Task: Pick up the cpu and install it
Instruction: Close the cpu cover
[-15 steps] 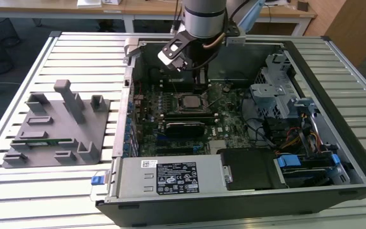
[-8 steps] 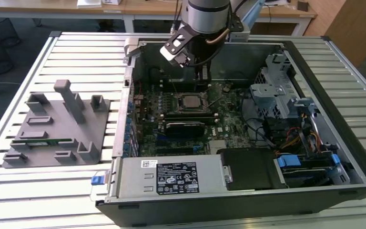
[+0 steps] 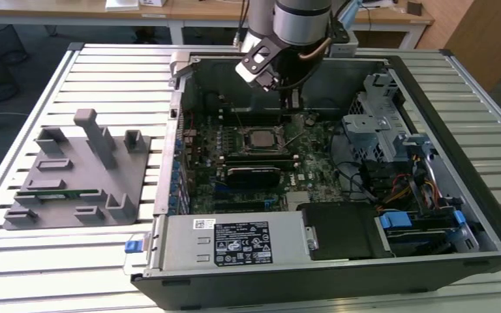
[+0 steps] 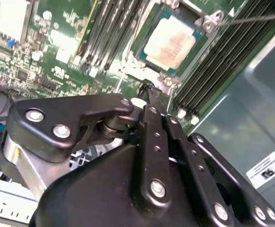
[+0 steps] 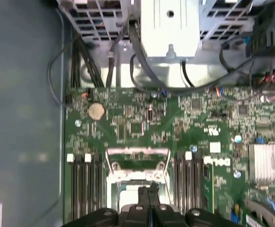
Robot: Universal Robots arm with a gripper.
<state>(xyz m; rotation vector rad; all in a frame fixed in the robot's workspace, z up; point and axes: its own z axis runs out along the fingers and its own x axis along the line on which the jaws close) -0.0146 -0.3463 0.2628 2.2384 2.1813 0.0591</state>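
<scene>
The gripper [image 3: 289,98] hangs inside the open computer case [image 3: 485,195], over the far part of the motherboard [image 3: 203,189]. In the second wrist view its two black fingers [image 4: 152,142] are pressed together down to the tip, clenched with nothing seen between them.

The cpu [image 3: 258,139] lies flat in its socket in the middle of the board, silvery top facing up. It is apart from the gripper: in the second wrist view the closed tip [image 4: 149,89] sits just off one edge of the cpu [image 4: 169,45], above the socket frame and not touching the chip. In the first wrist view the tip [image 5: 149,191] hovers over the socket [image 5: 137,182].

A thin wire lever [image 4: 255,18] sticks out from one corner of the socket. Rows of memory slots [image 5: 83,189] run close along both sides of it.

The case's far wall stands just behind the gripper. A drive cage [image 3: 381,124] with cables crowds the exterior view's right. A silver power supply [image 3: 233,241] closes off the near side. The room straight above the socket is open.

Outside the case, on the exterior view's left, a grey fixture [image 3: 76,176] sits on the slatted table [image 3: 76,274], well apart from the gripper.
</scene>
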